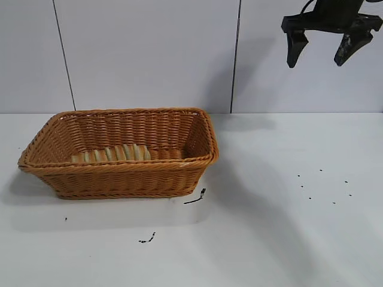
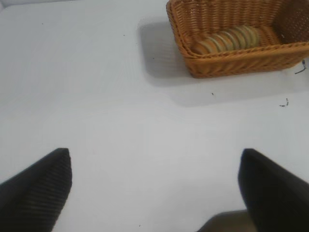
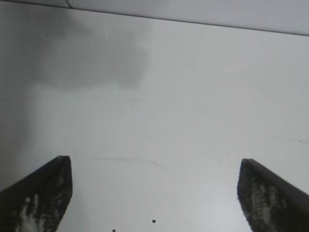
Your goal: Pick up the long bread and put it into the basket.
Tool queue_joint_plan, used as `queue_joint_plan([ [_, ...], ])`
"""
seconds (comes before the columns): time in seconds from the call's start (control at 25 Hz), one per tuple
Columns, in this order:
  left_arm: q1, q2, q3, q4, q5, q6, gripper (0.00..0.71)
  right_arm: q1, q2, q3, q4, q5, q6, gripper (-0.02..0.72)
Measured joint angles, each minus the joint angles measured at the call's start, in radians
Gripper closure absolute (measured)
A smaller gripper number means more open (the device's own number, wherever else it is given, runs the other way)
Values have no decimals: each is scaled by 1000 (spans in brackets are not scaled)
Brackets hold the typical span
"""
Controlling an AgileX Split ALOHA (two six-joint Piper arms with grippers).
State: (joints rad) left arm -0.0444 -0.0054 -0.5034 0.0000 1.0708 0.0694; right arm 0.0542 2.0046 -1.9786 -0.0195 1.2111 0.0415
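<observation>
Since the long bread (image 1: pixel 111 154) lies inside the basket (image 1: pixel 119 170), the job looks done. Right gripper (image 1: pixel 323 52) hangs high, jaws spread and empty (left gripper (image 2: pixel 154 186) likewise, over the desk (image 1: pixel 269 227)).

Level exterior view facing basket (image 1: pixel 119 173) — shared with high left wrist camera.

a white bench (image 1: pixel 281 239) fills the lower half of the frame, marked with small black specks (image 1: pixel 323 185) at right and black scuffs (image 1: pixel 194 197) near centre. behind it stands a pale panelled wall (image 1: pixel 149 54) with dark vertical seams (image 1: pixel 236 54).
</observation>
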Motion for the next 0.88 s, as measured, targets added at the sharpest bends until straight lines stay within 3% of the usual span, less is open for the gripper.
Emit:
queue_joint_plan([
  [0.56,0,0,0,0,0,0,14,0,-796,933,1,-2,-4,66],
  [0.88,0,0,0,0,0,0,14,0,-1253,1294,3,-126,-7,66],
])
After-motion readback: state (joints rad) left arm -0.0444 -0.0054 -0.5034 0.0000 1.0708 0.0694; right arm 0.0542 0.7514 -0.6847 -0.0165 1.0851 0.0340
